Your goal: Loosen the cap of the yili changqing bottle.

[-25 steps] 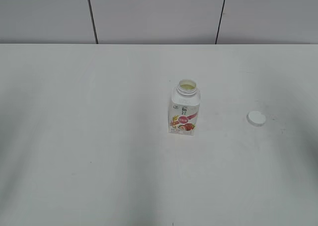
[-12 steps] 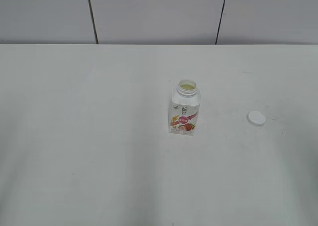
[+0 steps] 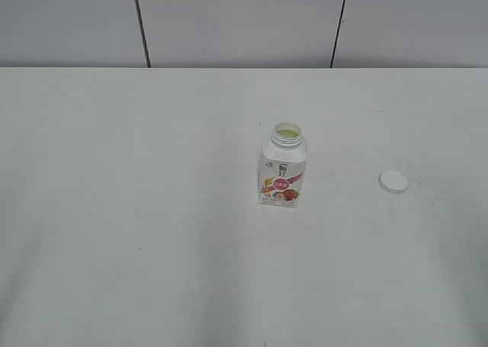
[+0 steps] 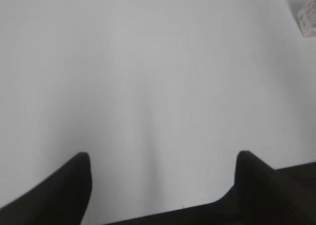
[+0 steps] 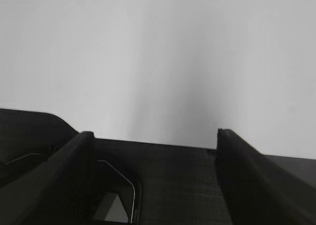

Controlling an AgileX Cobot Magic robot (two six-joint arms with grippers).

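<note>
1. The left gripper shows in the left wrist view as two dark fingertips low in the picture, one at the left and one at the right. Its jaws stand spread wide, with only bare white table showing between them. Nothing is held, and neither tip touches anything that can be made out.

2. The right gripper shows in the right wrist view as two dark fingers rising from the bottom edge. Its jaws are also spread wide. Between them lies a dark surface low in the picture, too dim to identify, and pale table beyond. Nothing sits between the fingers.

3. Neither arm appears in the exterior view.

4. The yili changqing bottle stands upright near the middle of the table, slightly right of centre. Its neck is open, with pale contents visible inside. The red-pink label faces the camera.

5. A corner of the same bottle shows at the top right edge of the left wrist view, well apart from the left fingertips.

6. The cap is off the bottle. It lies flat on the table to the bottle's right, well apart from it.
</note>
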